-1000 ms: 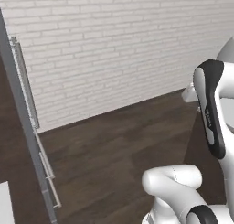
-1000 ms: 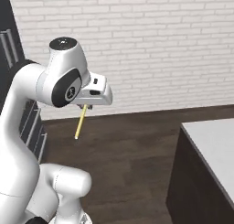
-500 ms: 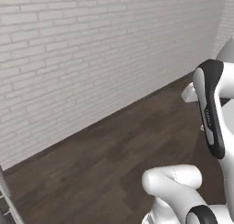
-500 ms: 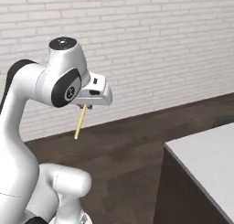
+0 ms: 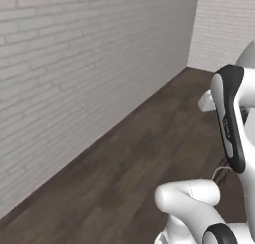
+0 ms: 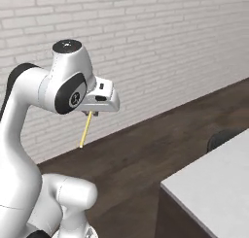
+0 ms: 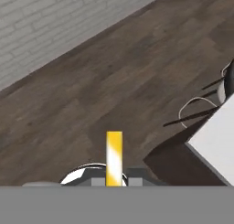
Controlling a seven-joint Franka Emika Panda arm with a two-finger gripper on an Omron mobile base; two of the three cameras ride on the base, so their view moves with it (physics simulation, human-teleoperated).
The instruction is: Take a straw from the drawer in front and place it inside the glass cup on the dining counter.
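One straw [image 6: 86,130] hangs from the tool [image 6: 91,113], which is closed on its upper end; the straw points down and slightly to the left over the dark wooden floor [image 6: 146,149], in front of the white brick wall [image 6: 160,47]. In the hand view the straw [image 7: 114,158] rises between the fingertips. The corner of the white table [image 6: 214,183] stands at the lower right, well apart from the straw.
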